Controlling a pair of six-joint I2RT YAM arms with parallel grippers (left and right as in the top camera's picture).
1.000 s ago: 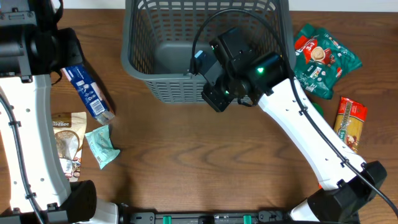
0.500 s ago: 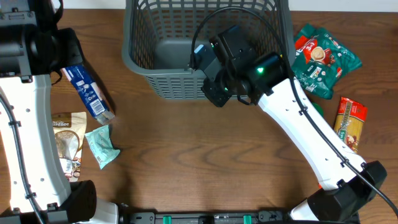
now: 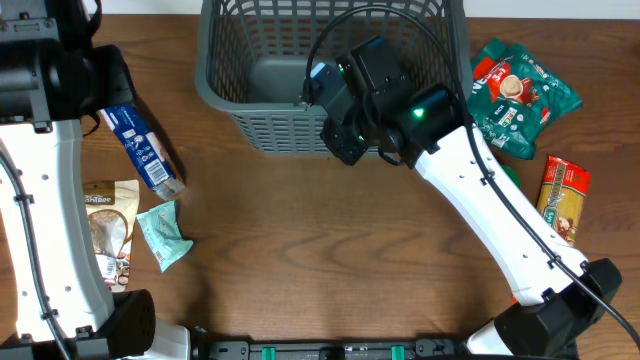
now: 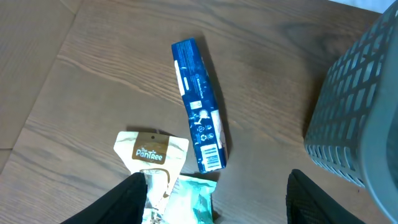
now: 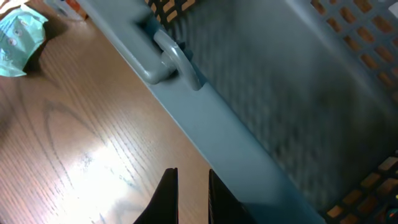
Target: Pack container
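Observation:
The container (image 3: 225, 105), a dark grey lattice basket, stands at the back middle of the table. It looks empty in the overhead view. My right gripper (image 3: 343, 142) is at the container's near wall. In the right wrist view its fingers (image 5: 193, 186) are almost together with only bare wood between them. They sit beside the thick rim (image 5: 236, 143), and the right finger is at the rim's edge. My left gripper (image 4: 217, 180) is open and empty, hovering above the packets at the left. The container's wall shows at the right of the left wrist view (image 4: 354, 118).
A blue packet (image 3: 145, 150) (image 4: 199, 121), a brown PanTree pouch (image 3: 110, 225) (image 4: 151, 152) and a teal packet (image 3: 163, 235) (image 4: 196, 199) lie at the left. Green snack bags (image 3: 520, 100) and a yellow pasta packet (image 3: 563, 197) lie at the right.
My right gripper and the container have both shifted a little toward the far edge of the table. The left arm and the packets have not moved.

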